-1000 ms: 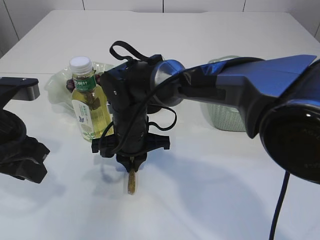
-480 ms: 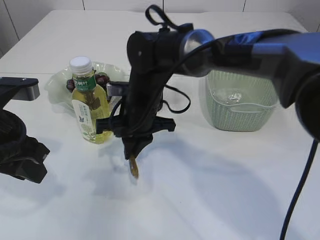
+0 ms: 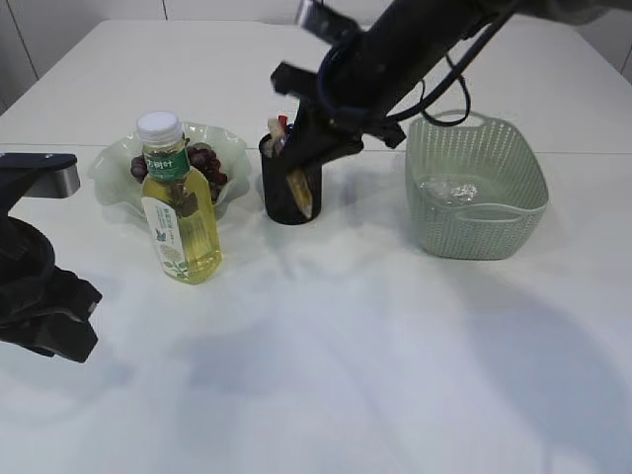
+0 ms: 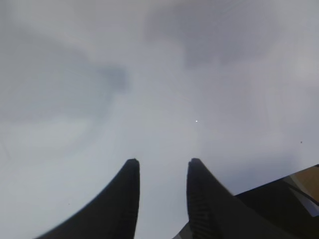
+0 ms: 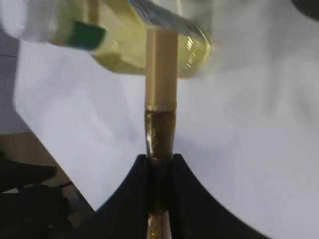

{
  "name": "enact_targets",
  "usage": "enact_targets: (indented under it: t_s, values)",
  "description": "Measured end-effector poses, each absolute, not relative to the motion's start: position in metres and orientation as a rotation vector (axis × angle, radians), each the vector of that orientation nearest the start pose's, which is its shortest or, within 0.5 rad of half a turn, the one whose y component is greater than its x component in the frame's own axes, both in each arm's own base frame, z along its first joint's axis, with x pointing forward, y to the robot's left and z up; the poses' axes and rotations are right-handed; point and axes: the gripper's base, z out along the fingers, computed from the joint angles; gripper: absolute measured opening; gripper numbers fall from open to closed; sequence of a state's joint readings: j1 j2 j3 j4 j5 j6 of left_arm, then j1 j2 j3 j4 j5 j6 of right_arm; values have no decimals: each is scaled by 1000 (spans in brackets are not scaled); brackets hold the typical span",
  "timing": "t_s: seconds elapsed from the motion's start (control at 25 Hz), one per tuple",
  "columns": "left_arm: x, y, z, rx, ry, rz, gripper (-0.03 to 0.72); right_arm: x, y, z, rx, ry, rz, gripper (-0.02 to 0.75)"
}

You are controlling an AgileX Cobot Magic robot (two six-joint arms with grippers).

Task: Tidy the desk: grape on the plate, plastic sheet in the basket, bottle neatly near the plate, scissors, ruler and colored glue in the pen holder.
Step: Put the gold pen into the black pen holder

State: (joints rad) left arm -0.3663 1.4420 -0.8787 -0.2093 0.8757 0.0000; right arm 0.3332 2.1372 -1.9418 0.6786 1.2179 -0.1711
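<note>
My right gripper [image 3: 308, 156] is shut on the gold glitter glue tube [image 3: 299, 191], which hangs tip down against the black pen holder [image 3: 278, 205]; I cannot tell whether its tip is inside. In the right wrist view the tube [image 5: 160, 114] stands clamped between the shut jaws of my right gripper [image 5: 160, 159], with the blurred bottle [image 5: 124, 45] behind it. The bottle [image 3: 181, 217] of yellow drink stands upright in front of the plate [image 3: 114, 168], which holds the grapes [image 3: 202, 161]. The plastic sheet [image 3: 452, 190] lies in the green basket [image 3: 474, 232]. My left gripper [image 4: 163, 164] is open and empty over bare table.
The pen holder holds some red and white items [image 3: 276, 126] at its far side. The left arm's black body [image 3: 39, 296] rests at the table's left front edge. The right arm reaches in from the top right, above the basket.
My right gripper has lifted the glue tube from low over the table's front middle and carried it back and right to the pen holder. The left arm has not moved.
</note>
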Motion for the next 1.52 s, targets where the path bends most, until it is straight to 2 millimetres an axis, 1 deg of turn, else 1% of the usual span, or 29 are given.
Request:
enact_targets:
  t_s: [0.08, 0.16, 0.24, 0.28, 0.52, 0.64, 0.72, 0.84, 1.0, 1.16, 1.32, 1.52]
  values:
    - [233, -105, 225, 363, 2920, -318, 239, 424, 185, 279, -502, 2629, 1113, 88]
    - [233, -105, 225, 362, 2920, -320, 239, 431, 171, 290, -537, 2493, 1193, 87]
    - [233, -105, 225, 362, 2920, -320, 239, 440, 159, 295, -551, 2378, 1204, 87]
    - [233, -105, 225, 362, 2920, -320, 239, 443, 156, 297, -564, 2332, 1191, 87]
    - [233, -106, 225, 359, 2921, -325, 239, 460, 154, 309, -625, 2044, 1039, 87]
    - [233, -106, 225, 356, 2922, -329, 239, 466, 157, 311, -666, 1910, 1024, 87]
    - [233, -106, 225, 356, 2922, -329, 239, 470, 158, 309, -697, 1825, 1014, 87]
    - [233, -106, 225, 353, 2922, -332, 239, 479, 162, 296, -720, 1711, 1014, 87]
    - [233, -107, 226, 342, 2923, -349, 239, 492, 165, 267, -776, 1605, 970, 87]
    - [233, -107, 226, 339, 2924, -354, 239, 503, 167, 245, -824, 1517, 920, 87]
    - [233, -107, 226, 337, 2924, -357, 239, 514, 169, 236, -798, 1480, 924, 93]
    - [234, -108, 226, 334, 2911, -357, 239, 519, 169, 228, -790, 1475, 926, 125]
